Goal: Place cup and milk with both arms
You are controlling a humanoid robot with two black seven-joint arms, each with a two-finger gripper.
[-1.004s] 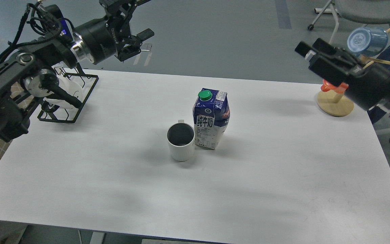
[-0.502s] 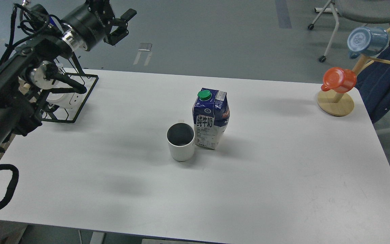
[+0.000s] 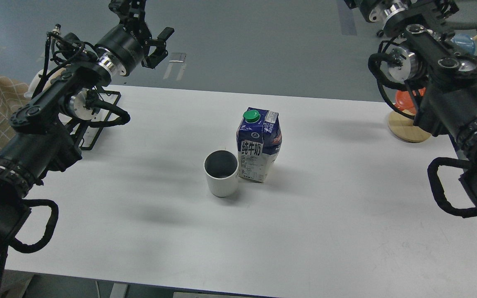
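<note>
Head view, left tool [image 3: 149,31] empty, jaws apart, right tool cut off, cup [image 3: 221,172] touching milk [image 3: 258,145]

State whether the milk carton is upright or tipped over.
Upright: the milk carton stands on its base on the table, green cap on top.

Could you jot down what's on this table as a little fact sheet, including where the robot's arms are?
cup: white mug, upright, mid-table, touching or nearly touching the carton
milk: blue and white carton, green cap, upright, just right of the mug
left gripper: raised beyond the far left edge, fingers apart, holding nothing
right gripper: out of frame above
wire rack: far left
wooden stand: far right, orange cup behind the arm
</note>
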